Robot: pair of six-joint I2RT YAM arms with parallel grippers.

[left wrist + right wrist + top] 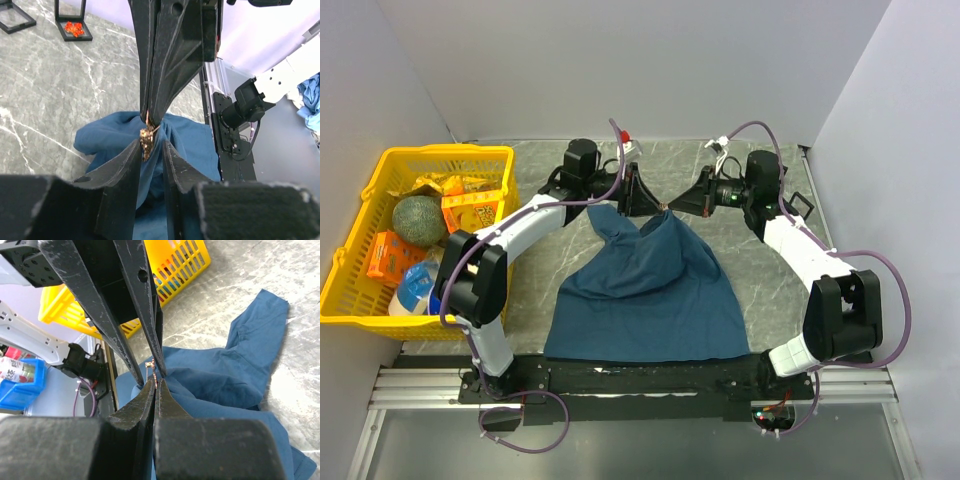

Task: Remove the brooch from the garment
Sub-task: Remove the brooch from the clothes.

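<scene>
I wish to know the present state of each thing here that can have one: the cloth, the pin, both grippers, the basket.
garment, spread on the table, one fold pinched up.
brooch, on the raised fold, not yet removed.
left gripper, narrowly open, one finger either side of the brooch.
right gripper, shut on the brooch's thin pin.
basket, upright, holding groceries.

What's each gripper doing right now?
Left gripper: open, jaws narrowly either side of the brooch, not clamped.
Right gripper: shut on the brooch's thin pin.
</scene>
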